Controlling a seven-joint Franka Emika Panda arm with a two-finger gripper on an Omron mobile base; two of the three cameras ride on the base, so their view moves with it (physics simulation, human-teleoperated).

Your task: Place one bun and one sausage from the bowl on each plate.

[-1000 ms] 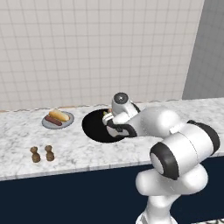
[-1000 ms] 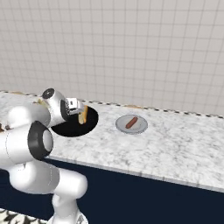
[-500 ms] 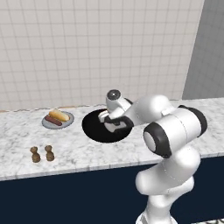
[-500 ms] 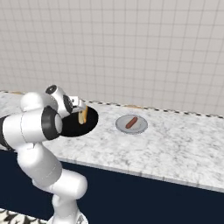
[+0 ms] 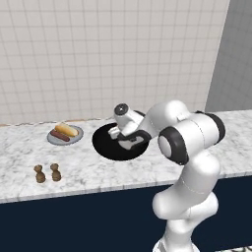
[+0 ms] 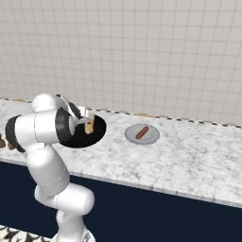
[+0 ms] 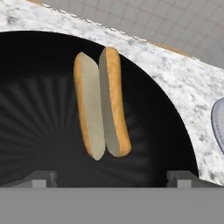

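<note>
A kitchen, rendered rather than filmed. A long marble counter (image 5: 88,172) with grey veining runs along a wall (image 5: 98,54) of pale square tiles, and below the worktop the cabinet front (image 6: 156,212) is dark navy. Food and tableware sit on the stone: a black bowl (image 5: 106,147) with a split bun (image 7: 101,103) inside it, a grey plate (image 5: 53,140) carrying a bun and sausage, another plate (image 6: 152,138) with a sausage (image 6: 142,132), and two small brown shakers (image 5: 47,173) (salt and pepper, by their look) near the front edge.
</note>
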